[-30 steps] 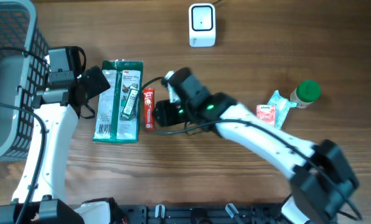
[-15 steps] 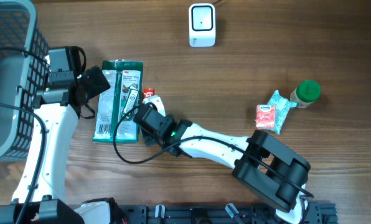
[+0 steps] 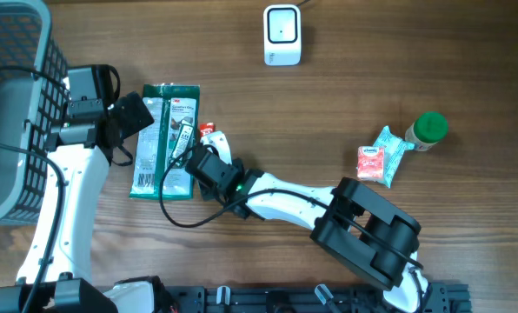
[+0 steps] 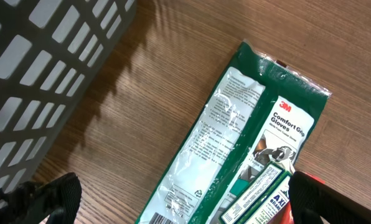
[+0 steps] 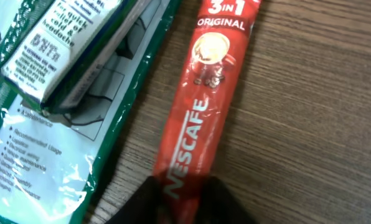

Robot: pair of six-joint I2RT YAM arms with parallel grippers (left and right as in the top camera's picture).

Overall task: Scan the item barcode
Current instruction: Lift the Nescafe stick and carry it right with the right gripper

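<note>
Wooden surface [image 3: 372,78]: in order. A dark mesh basket [image 3: 11,113] stands at its left edge.

Green glove pack [image 3: 159,143]: lies flat just right of the basket, with a small white-and-green carton [image 3: 182,143] resting on top of it.

White scanner [image 3: 282,35]: sits at the far edge, well apart from the pack.

Red Nescafe stick [image 5: 201,106]: lies flat on the wood, just beside the pack's right edge and roughly parallel to it.

Right fingers [image 5: 145,202]: drawn in close, pinching the near end of the stick from both sides. Their tips are dark and blurred in the wrist view.

Left fingers [image 4: 55,196]: spread as wide as they go, high above the table beside the glove pack, holding nothing.

Pink tissue packet [image 3: 372,163], teal packet [image 3: 394,141] and green-capped bottle [image 3: 428,129]: grouped together at the right, near the right arm.
</note>
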